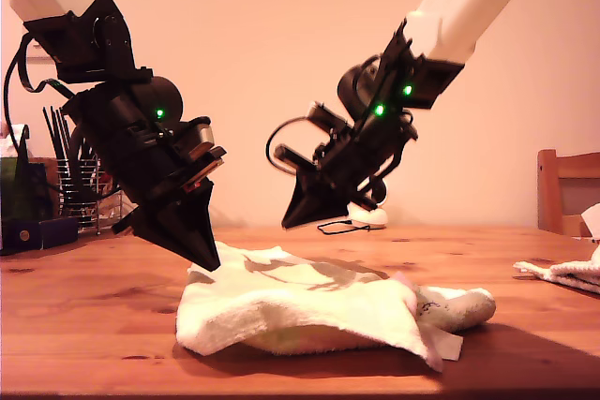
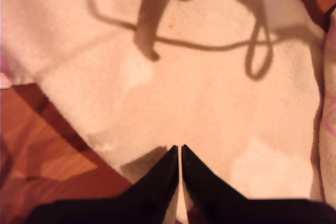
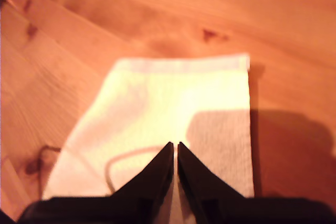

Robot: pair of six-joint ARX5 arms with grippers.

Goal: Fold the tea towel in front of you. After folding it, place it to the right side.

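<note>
On the wooden table (image 1: 94,325), the soft, limp white terry tea towel (image 1: 300,311) wants corner pinches; my first gripper (image 2: 180,148) and second gripper (image 3: 175,144) are both pressed together, empty.

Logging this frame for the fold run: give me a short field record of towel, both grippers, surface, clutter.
towel: white tea towel, folded and rumpled, lying on table
surface: wooden table
first gripper: my first gripper, jaws closed, tips low at the towel's edge
second gripper: my second gripper, jaws closed, raised above the towel
held: nothing visibly pinched
clutter: second white cloth at exterior view's right; wire rack at exterior view's left; chair
</note>
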